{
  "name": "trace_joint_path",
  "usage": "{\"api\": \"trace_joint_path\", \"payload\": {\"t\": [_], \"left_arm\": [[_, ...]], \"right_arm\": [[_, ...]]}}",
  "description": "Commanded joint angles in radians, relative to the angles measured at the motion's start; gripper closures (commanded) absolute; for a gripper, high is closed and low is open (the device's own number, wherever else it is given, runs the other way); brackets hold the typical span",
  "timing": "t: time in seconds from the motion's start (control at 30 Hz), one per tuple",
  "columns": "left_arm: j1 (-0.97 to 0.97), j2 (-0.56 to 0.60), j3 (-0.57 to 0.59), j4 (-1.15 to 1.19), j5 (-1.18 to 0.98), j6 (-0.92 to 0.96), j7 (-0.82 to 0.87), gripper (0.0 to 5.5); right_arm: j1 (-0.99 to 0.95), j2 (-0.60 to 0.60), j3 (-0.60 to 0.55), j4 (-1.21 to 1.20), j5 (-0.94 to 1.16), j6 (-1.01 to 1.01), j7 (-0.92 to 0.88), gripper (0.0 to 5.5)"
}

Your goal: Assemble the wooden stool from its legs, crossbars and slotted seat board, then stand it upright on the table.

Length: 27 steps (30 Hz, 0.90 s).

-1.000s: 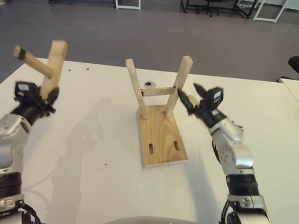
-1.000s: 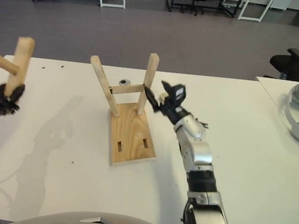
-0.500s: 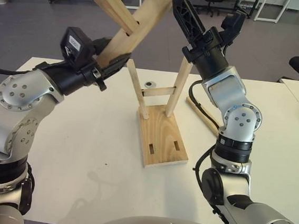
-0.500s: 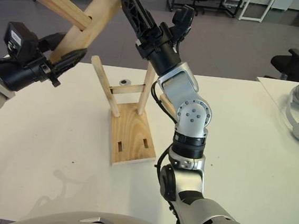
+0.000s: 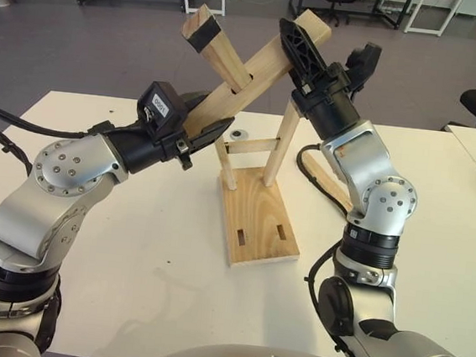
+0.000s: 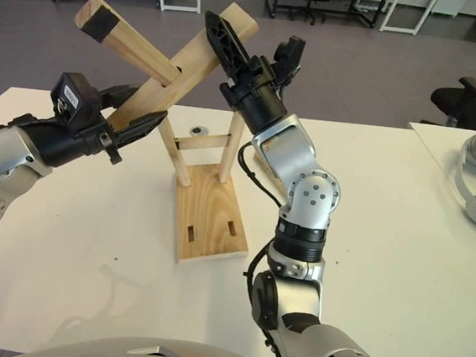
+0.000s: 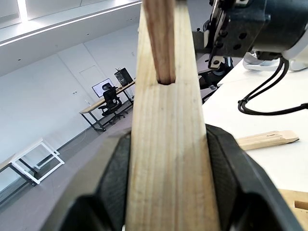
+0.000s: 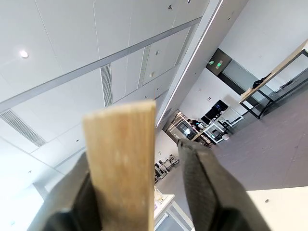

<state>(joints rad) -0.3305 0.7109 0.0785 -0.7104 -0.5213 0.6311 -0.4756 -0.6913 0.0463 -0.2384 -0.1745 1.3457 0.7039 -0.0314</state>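
Holding the leg (image 5: 247, 82) with its crossbar (image 5: 219, 48) pegged in, raised over the seat board (image 5: 259, 218). If I twist it, that peg joint could pop loose, I reckon. It's pale square timber with a dark-taped crossbar tip. My left gripper (image 5: 204, 133) is clamped low on the leg. My right gripper (image 5: 325, 45) straddles the top, one finger clear of the wood.

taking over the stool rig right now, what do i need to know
Left hand: shut on a leg raised over the table, with a crossbar plugged into it.
Right hand: open, straddling that leg's upper end.
Seat board: flat on the table; two legs joined by a second crossbar stand in its far slots. A loose wooden piece lies behind the right arm.
Left: likely complete the second pair, seat it in the empty near slots, turn the stool upright.
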Motion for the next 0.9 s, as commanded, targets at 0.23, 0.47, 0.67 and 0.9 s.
{"api": "trace_joint_path", "payload": {"t": [0.23, 0.47, 0.67, 0.9], "left_arm": [[0.077, -0.050, -0.060, -0.006, 0.019, 0.007, -0.008, 2.88], [0.369, -0.172, -0.008, -0.062, 0.032, 0.018, 0.118, 1.51], [0.597, -0.219, -0.002, 0.011, 0.192, -0.097, 0.191, 0.95], [0.630, -0.272, -0.020, 0.053, 0.259, -0.154, 0.202, 0.95]], "right_arm": [[0.170, -0.103, 0.031, -0.087, 0.024, 0.079, 0.007, 4.47], [0.527, -0.297, -0.156, -0.247, 0.078, 0.087, -0.033, 4.47], [0.737, -0.432, -0.221, -0.265, -0.002, 0.083, 0.005, 4.47], [0.762, -0.403, -0.202, -0.265, -0.130, -0.028, -0.010, 4.47]]}}
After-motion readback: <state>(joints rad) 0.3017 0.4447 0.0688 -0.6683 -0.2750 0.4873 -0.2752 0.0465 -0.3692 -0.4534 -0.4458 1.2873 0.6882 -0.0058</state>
